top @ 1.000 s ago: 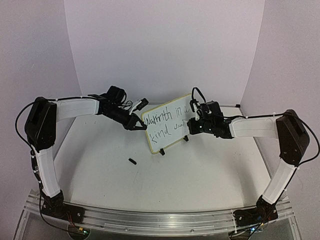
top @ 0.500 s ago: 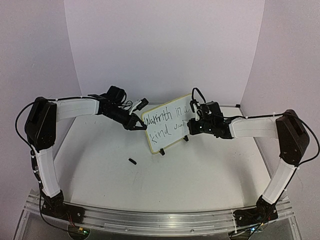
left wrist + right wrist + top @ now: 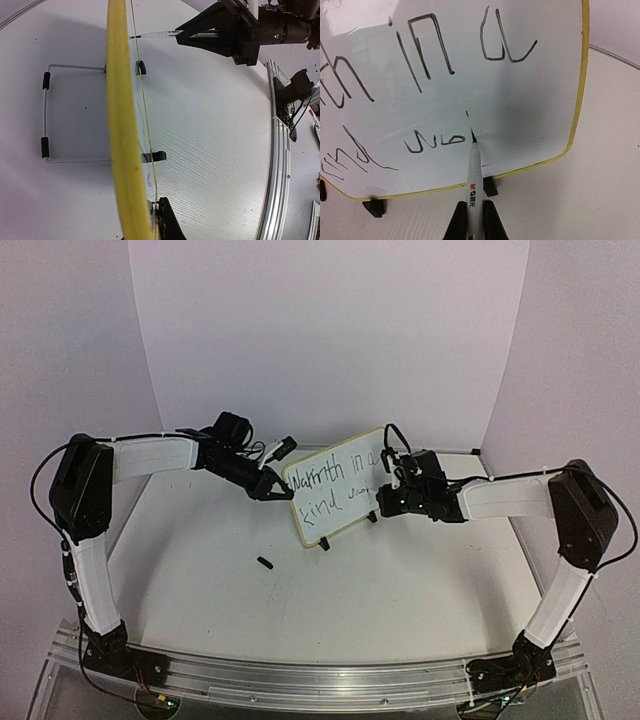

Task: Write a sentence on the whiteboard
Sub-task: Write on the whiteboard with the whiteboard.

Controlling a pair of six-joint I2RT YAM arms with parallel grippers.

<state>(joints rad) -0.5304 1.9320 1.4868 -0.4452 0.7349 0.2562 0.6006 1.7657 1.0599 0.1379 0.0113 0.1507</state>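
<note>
Presently in use: whiteboard (image 3: pixel 337 521), light, stiff and glossy-faced, judged apt to slide or tip on its wire stand (image 3: pixel 46 117) under pen pressure; best taken by the yellow rim, clear of the wet ink. It stood leaning back toward the far edge of the bench (image 3: pixel 400 590), about mid-width, between the two claws. Left claw (image 3: pixel 270 490) was clamped on the board's left rim, steadying it. Right claw (image 3: pixel 475 222) was closed on a marker (image 3: pixel 475 175), whose tip touched the face at the end of the unfinished lower line of the sentence (image 3: pixel 325 473).
</note>
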